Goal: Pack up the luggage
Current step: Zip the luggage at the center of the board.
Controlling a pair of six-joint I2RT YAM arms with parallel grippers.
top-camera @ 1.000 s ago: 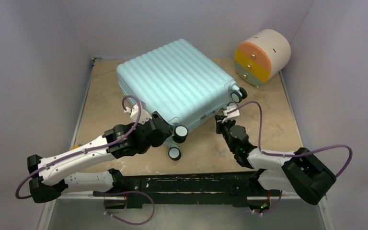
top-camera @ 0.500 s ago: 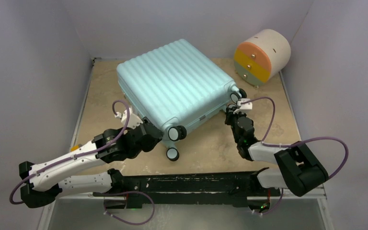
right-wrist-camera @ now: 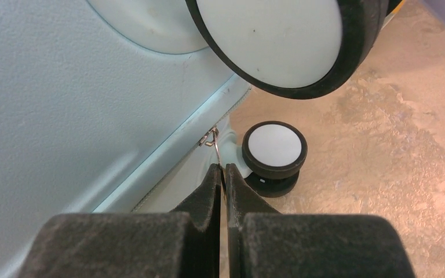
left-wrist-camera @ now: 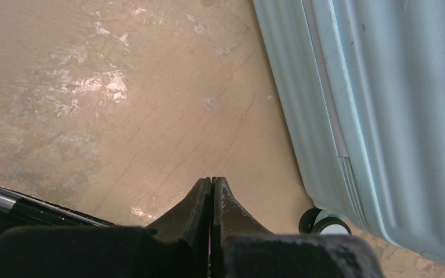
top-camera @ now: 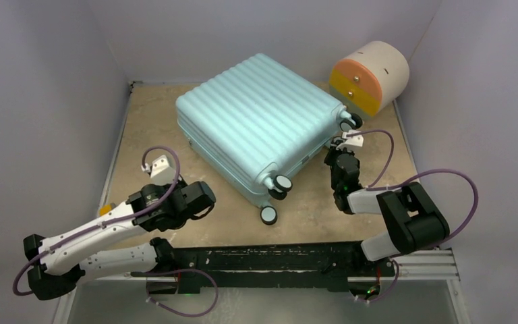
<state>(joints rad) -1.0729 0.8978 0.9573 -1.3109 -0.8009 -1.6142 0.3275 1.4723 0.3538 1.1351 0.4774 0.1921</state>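
Pinching zip pull [right-wrist-camera: 211, 138] on luggage [top-camera: 263, 115], right tool [right-wrist-camera: 224, 174]

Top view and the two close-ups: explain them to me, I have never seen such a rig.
Two robot arms are bolted at the near edge of the table; the top view looks down on them. On it sit a closed pale teal suitcase and a round drawer unit. Each close-up comes from a wrist camera. The left hand is shut and empty over bare tabletop beside the suitcase. The right hand pinches the suitcase's thin metal zip pull, near a wheel.
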